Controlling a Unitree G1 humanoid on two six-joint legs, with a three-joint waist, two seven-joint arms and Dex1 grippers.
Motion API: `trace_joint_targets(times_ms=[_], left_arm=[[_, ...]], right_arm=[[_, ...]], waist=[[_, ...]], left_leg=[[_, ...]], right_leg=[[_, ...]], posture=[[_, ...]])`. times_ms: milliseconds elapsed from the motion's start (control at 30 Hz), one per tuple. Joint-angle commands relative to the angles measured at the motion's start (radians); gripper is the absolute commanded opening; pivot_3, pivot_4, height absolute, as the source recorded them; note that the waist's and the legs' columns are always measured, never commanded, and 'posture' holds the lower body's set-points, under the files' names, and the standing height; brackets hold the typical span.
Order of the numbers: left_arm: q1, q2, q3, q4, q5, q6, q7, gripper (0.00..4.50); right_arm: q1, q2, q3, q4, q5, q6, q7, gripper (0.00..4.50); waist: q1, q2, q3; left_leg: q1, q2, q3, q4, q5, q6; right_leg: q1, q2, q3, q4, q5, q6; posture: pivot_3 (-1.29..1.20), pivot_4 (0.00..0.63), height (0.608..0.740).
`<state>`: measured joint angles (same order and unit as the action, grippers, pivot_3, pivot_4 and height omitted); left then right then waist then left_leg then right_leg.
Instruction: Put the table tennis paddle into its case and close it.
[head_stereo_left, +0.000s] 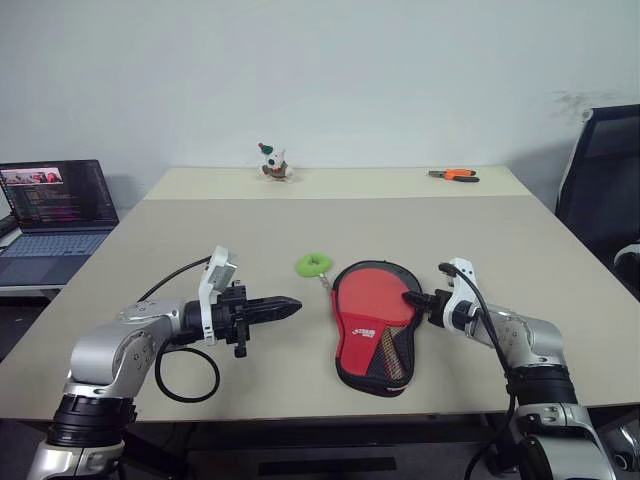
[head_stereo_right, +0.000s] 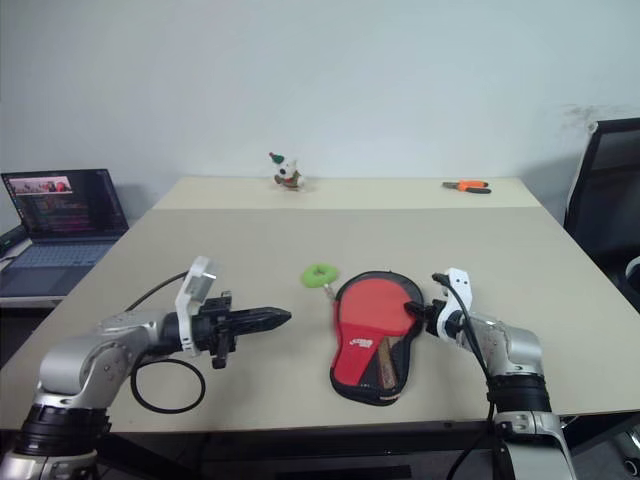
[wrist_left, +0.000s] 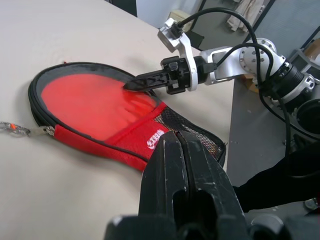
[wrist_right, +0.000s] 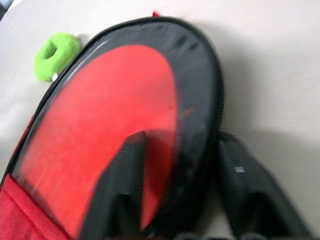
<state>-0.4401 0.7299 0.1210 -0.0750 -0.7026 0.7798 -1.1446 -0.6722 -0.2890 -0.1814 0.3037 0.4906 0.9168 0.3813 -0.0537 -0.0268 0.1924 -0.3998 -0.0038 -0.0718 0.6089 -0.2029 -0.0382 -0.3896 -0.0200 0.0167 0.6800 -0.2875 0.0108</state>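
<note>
Far left of the frame: a laptop (head_stereo_left: 55, 215) sits off the worktop (head_stereo_left: 250, 230), screen lit, not part of your task

Left gripper (head_stereo_left: 290, 307), lower left: the arm is bent in front of you with the wrist turned so the fingers lie almost level, pointing right toward the case. Fingers pressed together, holding nothing; tip well apart from the case. Reads as a parked arm, waiting its turn

Centre: a green tag (head_stereo_left: 315, 265) lies just beside the upper left edge of the case (head_stereo_left: 370, 358), apparently tethered to the zipper. The case lies flat, round end toward the far side, narrow end toward you. The table tennis paddle (head_stereo_left: 372, 293) is already inside: red face showing through the clear window of the round part, handle under the black mesh at the near end. The flap is already over it, so insertion looks done

Right of centre: right gripper (wrist_right: 180, 165) reaches in low from the right, slightly nose-down, pointing left. Its fingers straddle the right rim of the case, one over the red face, the other outside on the worktop, gap narrow. You cannot tell whether they already pinch the rim; likely the aim is the zipper edge or steadying the case

Far edge, upper middle and upper right: a small figurine (head_stereo_left: 272, 163) and orange pliers (head_stereo_left: 455, 175), both clear of the work
</note>
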Motion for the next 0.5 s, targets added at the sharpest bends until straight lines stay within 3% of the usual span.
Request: trace_joint_targets(times_ms=[33,67,100,500], left_arm=[[0.0,0.019,0.03,-0.05,-0.027,0.004,0.004,0.0],[0.003,0.021,0.031,-0.052,-0.029,0.006,0.004,0.0],[0.004,0.022,0.032,-0.054,-0.03,0.007,0.005,0.0],[0.005,0.024,0.03,-0.055,-0.028,0.012,0.004,0.0]], right_arm=[[-0.015,0.013,0.034,-0.02,0.018,0.015,0.06,0.41],[-0.012,0.016,0.042,-0.03,0.022,0.022,0.072,0.07],[-0.01,0.018,0.047,-0.037,0.024,0.028,0.079,0.03],[-0.001,0.036,0.092,-0.079,0.019,0.054,0.153,0.03]], waist=[[-0.001,0.0,0.0],[-0.002,0.0,0.0],[-0.003,0.0,0.0],[-0.003,0.0,0.0]], left_leg=[[0.0,0.0,0.0,0.0,0.0,0.0],[0.0,0.0,0.0,0.0,0.0,0.0],[0.0,0.0,0.0,0.0,0.0,0.0],[0.0,0.0,0.0,0.0,0.0,0.0]], right_leg=[[0.0,0.0,0.0,0.0,0.0,0.0],[0.0,0.0,0.0,0.0,0.0,0.0],[0.0,0.0,0.0,0.0,0.0,0.0],[0.0,0.0,0.0,0.0,0.0,0.0]], posture=[[0.0,0.15,0.74],[0.0,0.15,0.74],[0.0,0.15,0.74],[0.0,0.15,0.74]])
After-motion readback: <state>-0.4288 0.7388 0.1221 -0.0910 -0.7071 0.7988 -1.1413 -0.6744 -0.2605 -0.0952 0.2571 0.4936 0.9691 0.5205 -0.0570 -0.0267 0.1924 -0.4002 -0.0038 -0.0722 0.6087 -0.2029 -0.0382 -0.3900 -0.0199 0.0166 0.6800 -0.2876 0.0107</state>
